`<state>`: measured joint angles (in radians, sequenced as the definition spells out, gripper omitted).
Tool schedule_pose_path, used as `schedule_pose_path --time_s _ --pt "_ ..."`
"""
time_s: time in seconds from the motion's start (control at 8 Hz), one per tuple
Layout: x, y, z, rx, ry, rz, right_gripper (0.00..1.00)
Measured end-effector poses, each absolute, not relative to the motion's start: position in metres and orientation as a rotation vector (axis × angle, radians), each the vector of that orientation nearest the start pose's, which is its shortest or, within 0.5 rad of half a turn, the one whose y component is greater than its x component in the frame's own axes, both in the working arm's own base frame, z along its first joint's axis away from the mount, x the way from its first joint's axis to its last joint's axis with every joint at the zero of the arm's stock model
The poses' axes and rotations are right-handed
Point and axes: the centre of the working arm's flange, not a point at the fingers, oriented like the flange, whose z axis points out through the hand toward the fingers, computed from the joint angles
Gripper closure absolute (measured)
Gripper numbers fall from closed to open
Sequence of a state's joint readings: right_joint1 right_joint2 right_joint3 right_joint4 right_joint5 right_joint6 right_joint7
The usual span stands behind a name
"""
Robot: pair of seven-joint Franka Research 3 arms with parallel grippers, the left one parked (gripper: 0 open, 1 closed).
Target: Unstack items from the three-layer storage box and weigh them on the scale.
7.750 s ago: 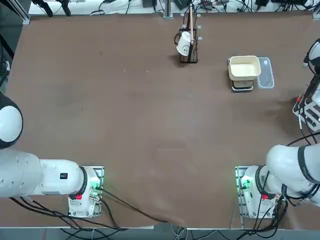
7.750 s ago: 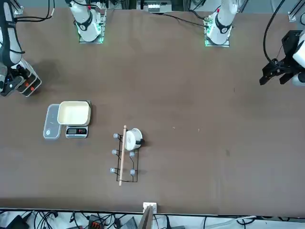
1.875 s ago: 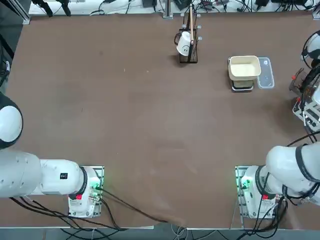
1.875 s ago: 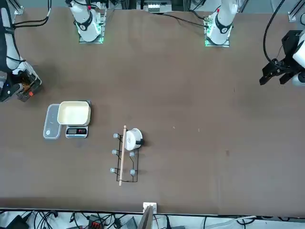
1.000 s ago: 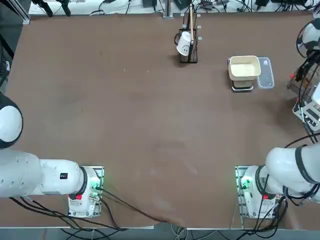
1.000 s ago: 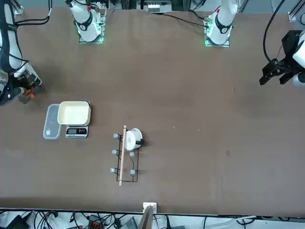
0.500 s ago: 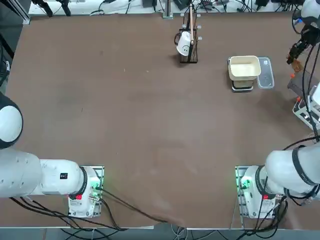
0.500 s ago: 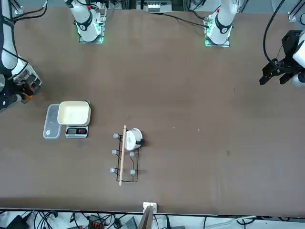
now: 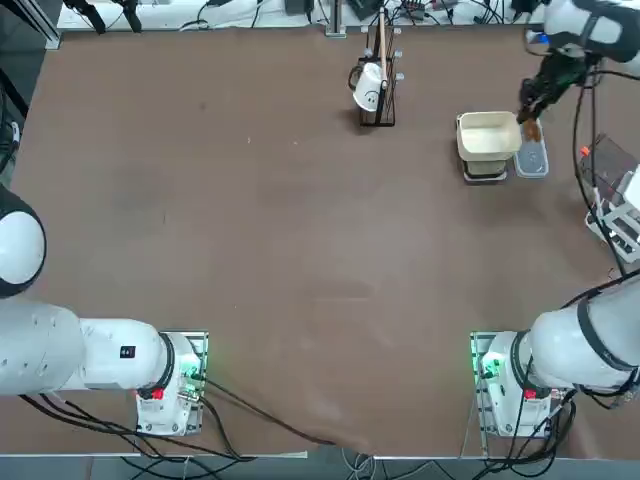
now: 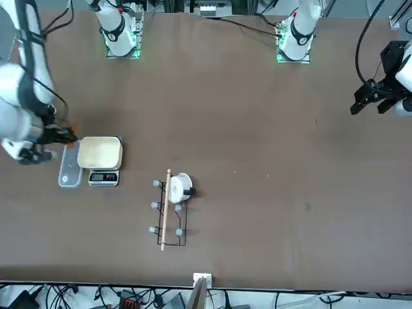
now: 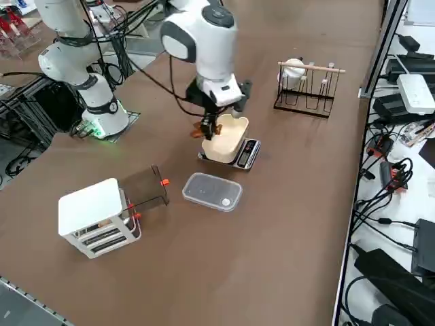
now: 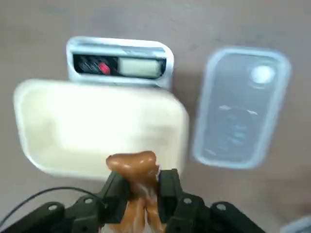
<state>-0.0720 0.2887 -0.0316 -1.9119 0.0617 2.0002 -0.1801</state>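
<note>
A brown item [image 12: 134,167], glossy and food-like, is pinched between the two fingers [image 12: 114,191] of the right claw [image 12: 141,187], which is closed on it. In the wrist view the piece sticks out past the fingertips, hanging above the edge of the cream bowl of the scale [image 12: 97,128]. From the right side view the right claw [image 11: 209,129] holds the orange-brown piece [image 11: 207,127] just above the bowl's rim on the side toward the arm's base, with the scale [image 11: 231,144] standing on the brown table [image 11: 285,224]. The overhead view shows the claw [image 9: 530,112] at the bowl's right edge, between the scale [image 9: 487,140] and the clear plastic container [image 9: 533,158] lying just beside it.

The scale's dark base carries a small display [image 12: 119,65] with a red spot on it, on the side of the bowl away from the fingers. The clear container [image 11: 212,192] lies flat, a pale round mark on its lid.

The three-layer storage box [image 11: 98,216] stands well apart from the scale, near the right edge of the table, its white top over thin shelves with small red-orange parts [image 11: 164,182]. Farther along the table, a black stand [image 11: 307,88] holds a white cup [image 11: 293,68]
</note>
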Motion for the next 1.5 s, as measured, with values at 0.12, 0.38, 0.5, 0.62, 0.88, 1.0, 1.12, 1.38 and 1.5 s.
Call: schedule_pose_path --time_s 0.12,0.38,0.5,0.62,0.88,1.0,1.12,1.38,1.5 --pt "0.598 -0.033 0.314 -3.039 0.017 0.275 0.64" --pt "0.602 0.001 0.291 -3.045 0.07 0.288 0.51" --pt "0.603 -0.001 0.29 -3.047 0.078 0.291 0.32" --pt "0.604 -0.008 0.292 -3.049 0.096 0.282 0.15" --pt "0.603 -0.031 0.311 -3.061 0.054 0.307 0.12" --pt "0.592 -0.059 0.323 -3.067 -0.083 0.384 0.33" --pt "0.58 -0.093 0.334 -3.064 -0.251 0.449 0.56" --pt "0.562 -0.144 0.338 -3.077 -0.567 0.582 0.95" --pt "0.556 -0.152 0.33 -3.087 -0.678 0.659 0.98"
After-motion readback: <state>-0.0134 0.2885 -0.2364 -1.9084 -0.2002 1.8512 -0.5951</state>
